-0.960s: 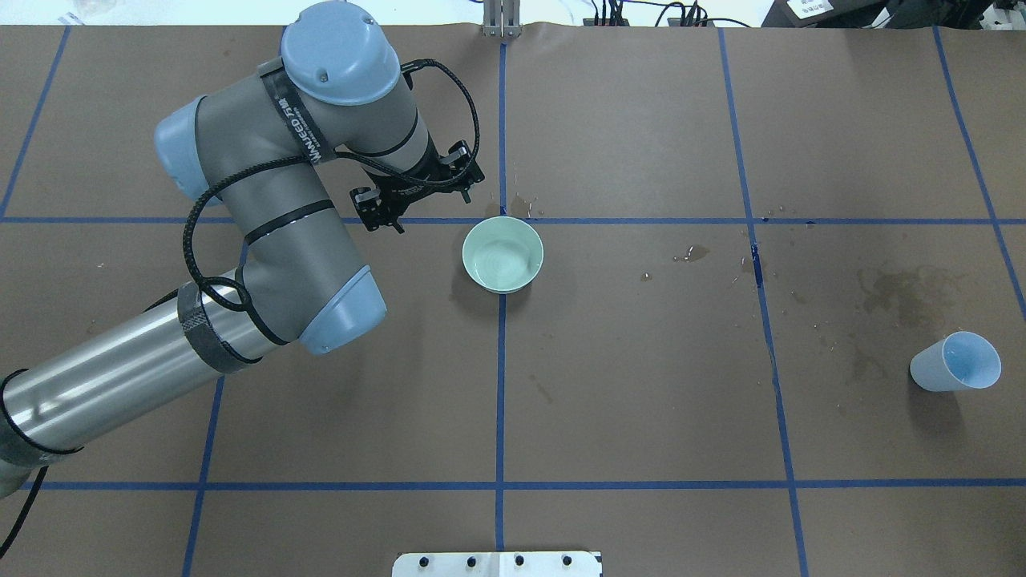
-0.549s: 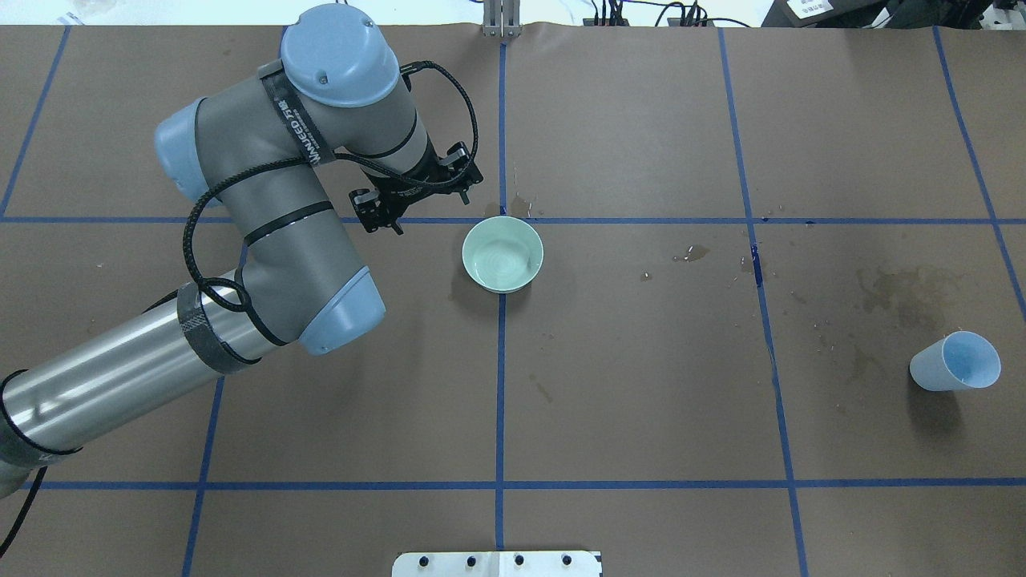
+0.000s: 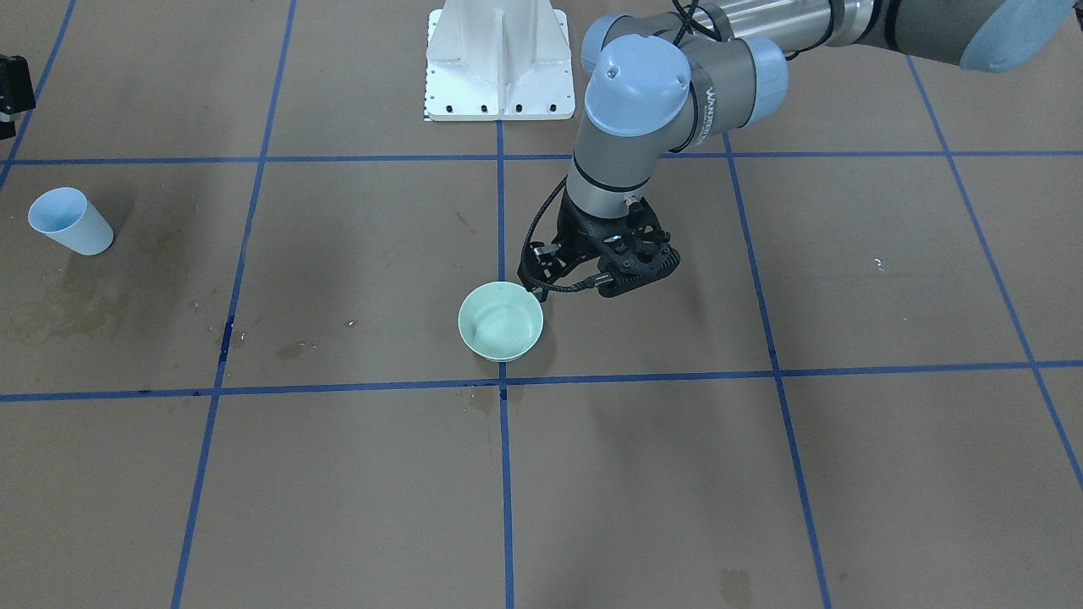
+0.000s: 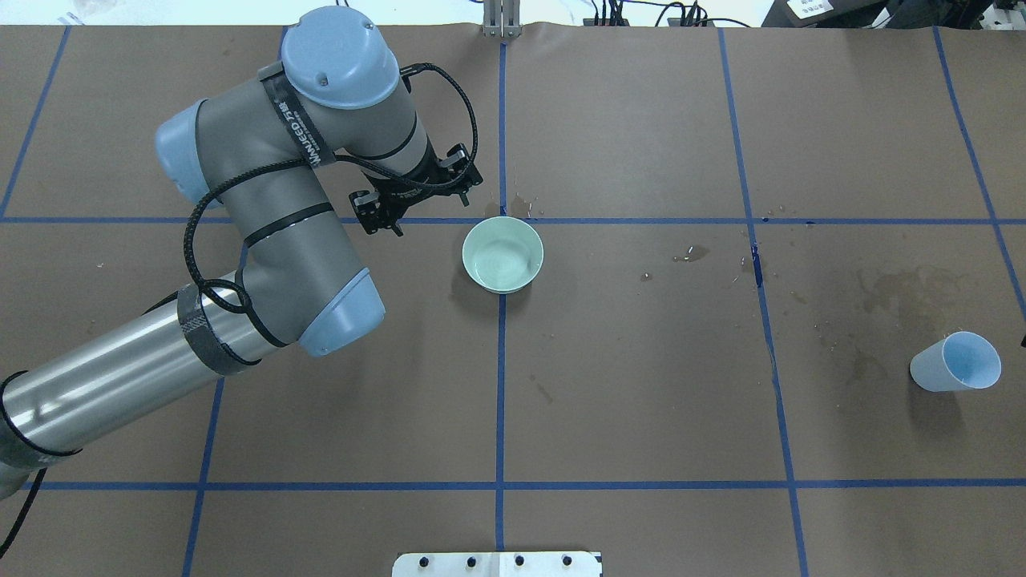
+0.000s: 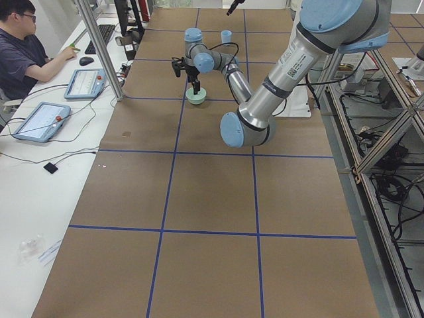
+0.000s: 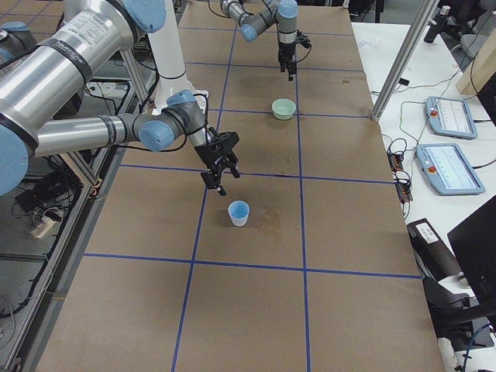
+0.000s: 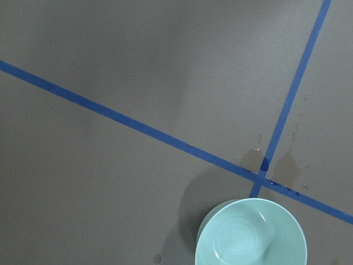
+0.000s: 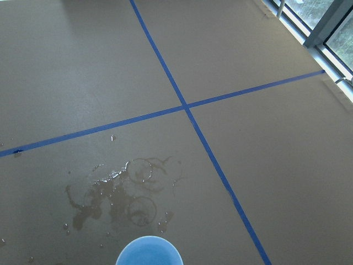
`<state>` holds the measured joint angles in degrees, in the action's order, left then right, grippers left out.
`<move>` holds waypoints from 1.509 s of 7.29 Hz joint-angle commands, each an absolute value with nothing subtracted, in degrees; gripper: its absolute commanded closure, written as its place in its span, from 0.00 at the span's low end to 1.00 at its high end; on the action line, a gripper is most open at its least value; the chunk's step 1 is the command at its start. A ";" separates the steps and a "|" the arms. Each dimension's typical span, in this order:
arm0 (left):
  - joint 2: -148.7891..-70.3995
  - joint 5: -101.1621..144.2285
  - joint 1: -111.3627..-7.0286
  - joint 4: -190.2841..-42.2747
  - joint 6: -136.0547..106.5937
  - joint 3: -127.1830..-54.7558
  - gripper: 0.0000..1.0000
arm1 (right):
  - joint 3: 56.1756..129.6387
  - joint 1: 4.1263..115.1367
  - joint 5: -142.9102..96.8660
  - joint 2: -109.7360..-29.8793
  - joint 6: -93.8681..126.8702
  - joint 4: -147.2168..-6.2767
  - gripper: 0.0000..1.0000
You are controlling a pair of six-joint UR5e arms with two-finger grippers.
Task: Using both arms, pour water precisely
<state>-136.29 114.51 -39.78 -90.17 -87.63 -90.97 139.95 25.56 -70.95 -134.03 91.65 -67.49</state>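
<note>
A pale green bowl (image 4: 502, 255) stands at the table's middle with a shallow pool of clear water (image 4: 500, 263) in it. It also shows in the front view (image 3: 500, 321) and the left wrist view (image 7: 251, 234). My left gripper (image 4: 417, 194) hangs just left of the bowl, pointing down, jaws spread and empty; in the front view (image 3: 604, 269) it is to the bowl's right. A light blue cup (image 4: 955, 361) stands at the far right, empty as far as I can see. My right gripper (image 6: 219, 169) hovers near the cup (image 6: 239, 212); it is open and empty.
Dark wet stains and drops (image 4: 898, 292) mark the brown paper left of the cup, with smaller ones (image 4: 693, 254) right of the bowl and at the tape crossing (image 7: 276, 168). The white pedestal (image 3: 499, 59) stands at the robot's side.
The left arm has barely shifted beside the bowl. A dark sliver of the right arm has come in at the overhead view's right edge near the cup.
</note>
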 commanded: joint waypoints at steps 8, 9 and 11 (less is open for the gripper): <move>-135.27 114.61 -39.73 -90.26 -87.54 -91.23 0.00 | 131.86 -6.59 -46.77 -118.66 132.44 -103.62 0.01; -135.26 114.61 -39.64 -90.26 -87.54 -91.23 0.00 | 130.62 -6.59 -46.32 -118.48 132.89 -103.62 0.01; -135.35 114.61 -39.64 -90.26 -87.54 -91.23 0.00 | 126.85 -6.59 -45.62 -117.95 136.12 -103.62 0.01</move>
<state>-135.33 114.61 -39.66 -90.26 -87.54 -91.22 129.42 -6.56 -46.22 -118.24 134.15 -103.60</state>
